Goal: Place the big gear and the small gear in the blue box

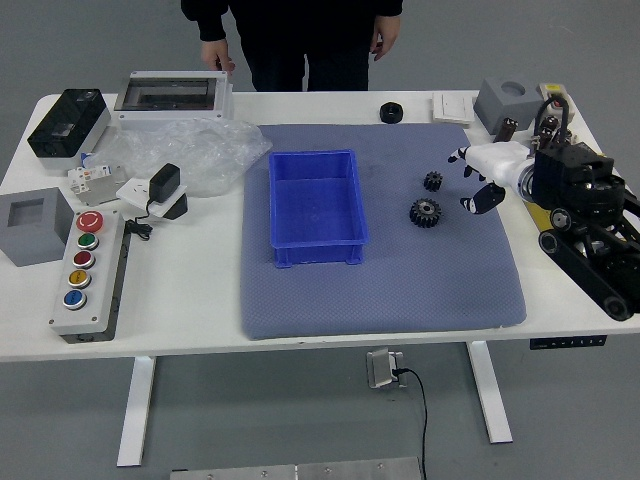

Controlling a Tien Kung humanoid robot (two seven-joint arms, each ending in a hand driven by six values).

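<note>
My right hand reaches in from the right over the mat's right part, its fingers spread and holding nothing. Just left of its fingertips lies the small black gear, not touched by them. The big black gear lies a little nearer the table's front edge, below the small one. Left of both gears stands the open blue box, with nothing in it. My left hand is out of view.
A grey-blue mat lies under box and gears. Beyond it sits a black round part. At right are a grey block and a yellow box; at left, a button panel and plastic bag. A person stands behind the table, hands lowered.
</note>
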